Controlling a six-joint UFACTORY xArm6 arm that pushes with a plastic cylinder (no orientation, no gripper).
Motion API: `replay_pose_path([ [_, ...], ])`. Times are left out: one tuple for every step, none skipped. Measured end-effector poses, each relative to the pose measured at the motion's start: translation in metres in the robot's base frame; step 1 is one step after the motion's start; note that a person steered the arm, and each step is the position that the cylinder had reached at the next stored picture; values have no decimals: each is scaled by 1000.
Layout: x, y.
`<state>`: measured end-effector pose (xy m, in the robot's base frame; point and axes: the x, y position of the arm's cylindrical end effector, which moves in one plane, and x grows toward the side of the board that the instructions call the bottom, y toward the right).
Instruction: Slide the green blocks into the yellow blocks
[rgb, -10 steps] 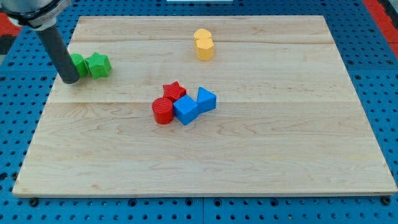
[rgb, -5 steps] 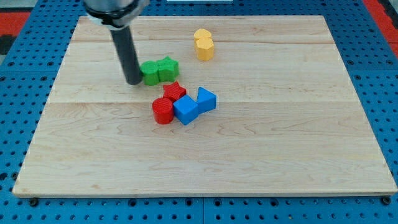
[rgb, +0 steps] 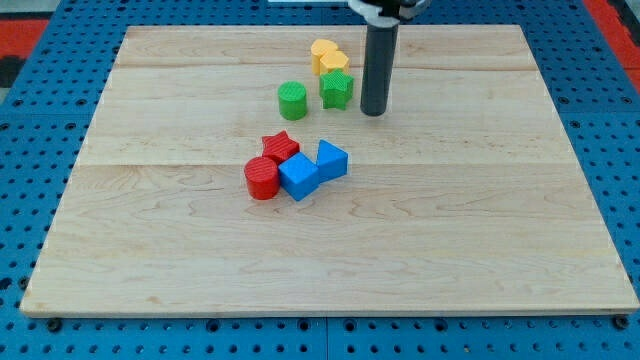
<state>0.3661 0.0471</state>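
Observation:
Two yellow blocks (rgb: 327, 56) sit together near the view's top centre. A green star block (rgb: 337, 90) touches the lower yellow block from below. A green cylinder (rgb: 292, 100) stands a little to the view's left of the star, apart from the yellow blocks. My tip (rgb: 373, 111) rests on the board just to the view's right of the green star, with a small gap between them.
A cluster lies in the board's middle: a red star (rgb: 281, 147), a red cylinder (rgb: 261, 178), and two blue blocks (rgb: 299, 176) (rgb: 332, 159). The wooden board (rgb: 480, 250) lies on a blue pegboard.
The green blocks have slid from the view's left to the top centre, and the star now touches the yellow blocks. My tip has moved from their left side to their right side.

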Motion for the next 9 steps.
replay_pose_path([
  [-2, -73],
  [-2, -121],
  [-2, -155],
  [-13, -186],
  [-16, -143],
  [-19, -68],
  [-19, -56],
  [-9, -65],
  [-9, -66],
])
